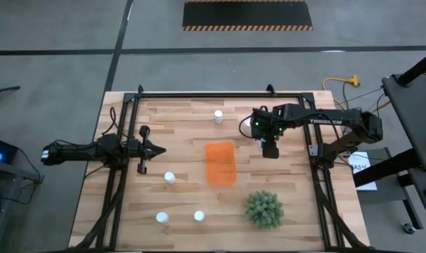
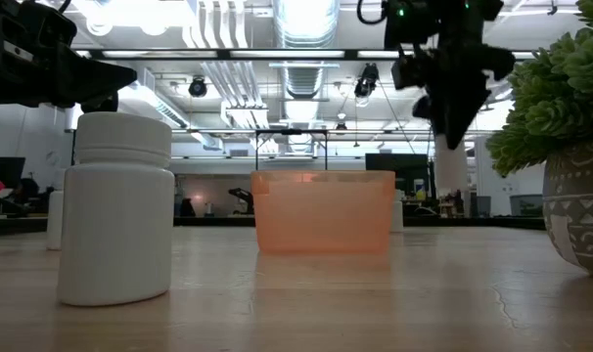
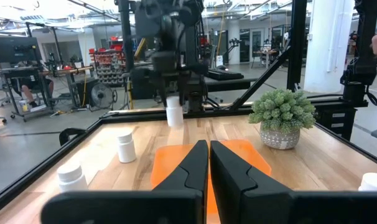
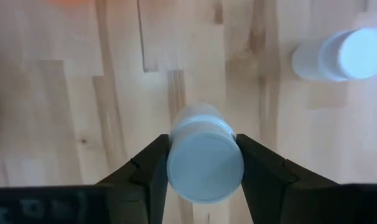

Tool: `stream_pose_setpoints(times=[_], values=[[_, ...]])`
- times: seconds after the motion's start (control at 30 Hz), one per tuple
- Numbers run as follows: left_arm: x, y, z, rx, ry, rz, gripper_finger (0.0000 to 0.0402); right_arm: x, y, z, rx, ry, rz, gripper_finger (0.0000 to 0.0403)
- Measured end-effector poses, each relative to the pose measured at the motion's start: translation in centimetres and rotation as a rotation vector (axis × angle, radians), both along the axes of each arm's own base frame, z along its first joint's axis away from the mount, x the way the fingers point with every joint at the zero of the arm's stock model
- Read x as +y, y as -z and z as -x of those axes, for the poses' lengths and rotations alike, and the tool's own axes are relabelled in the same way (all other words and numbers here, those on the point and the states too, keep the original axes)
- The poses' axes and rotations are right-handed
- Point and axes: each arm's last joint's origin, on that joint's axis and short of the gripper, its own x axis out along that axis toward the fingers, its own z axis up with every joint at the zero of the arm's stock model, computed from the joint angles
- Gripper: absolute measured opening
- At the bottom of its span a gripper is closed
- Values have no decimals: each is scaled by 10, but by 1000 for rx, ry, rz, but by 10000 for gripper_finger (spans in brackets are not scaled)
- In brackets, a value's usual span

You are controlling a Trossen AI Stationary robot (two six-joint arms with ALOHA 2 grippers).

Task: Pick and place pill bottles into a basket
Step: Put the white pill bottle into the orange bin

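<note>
My right gripper [image 1: 269, 149] is shut on a white pill bottle [image 4: 204, 158] above the table, to the right of the orange basket [image 1: 221, 164]; it also shows in the low view [image 2: 451, 161] and the left wrist view [image 3: 174, 116]. My left gripper [image 1: 155, 149] is shut and empty to the left of the basket. Several other white bottles stand upright on the table: two at the far side [image 1: 218, 117], one left of the basket [image 1: 169, 178], and two near the front edge [image 1: 162, 218] [image 1: 198, 216]. My right gripper pinches the bottle between its two fingers [image 4: 148, 168], on opposite sides of its cap end [image 4: 177, 163]. The fingers come from above, pointing down. The bottle hangs upright below them, lifted clear of the table.
A round green spiky plant in a pot [image 1: 263, 209] stands near the front, right of the basket. Black frame rails [image 1: 220, 94] run along the table's far, left and right sides. Bare wood lies between my right gripper and the basket.
</note>
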Motion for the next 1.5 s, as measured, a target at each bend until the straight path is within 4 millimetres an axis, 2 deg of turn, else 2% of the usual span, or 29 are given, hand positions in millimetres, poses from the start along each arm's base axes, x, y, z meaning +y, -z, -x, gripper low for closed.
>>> stream_pose_setpoints(times=[0.37,0.63,0.9,1.13,1.5], values=[[0,0,0,0,0,0,0,11,-61,-7,-81,-40,16,146],[0,0,0,0,0,0,0,24,-87,-2,-73,-61,6,146],[0,0,0,0,0,0,0,34,-87,-12,-13,-72,-11,146],[0,0,0,-1,0,0,0,45,-77,-51,28,-156,-8,146],[0,0,0,0,0,0,0,78,-73,-104,-2,-309,6,146]])
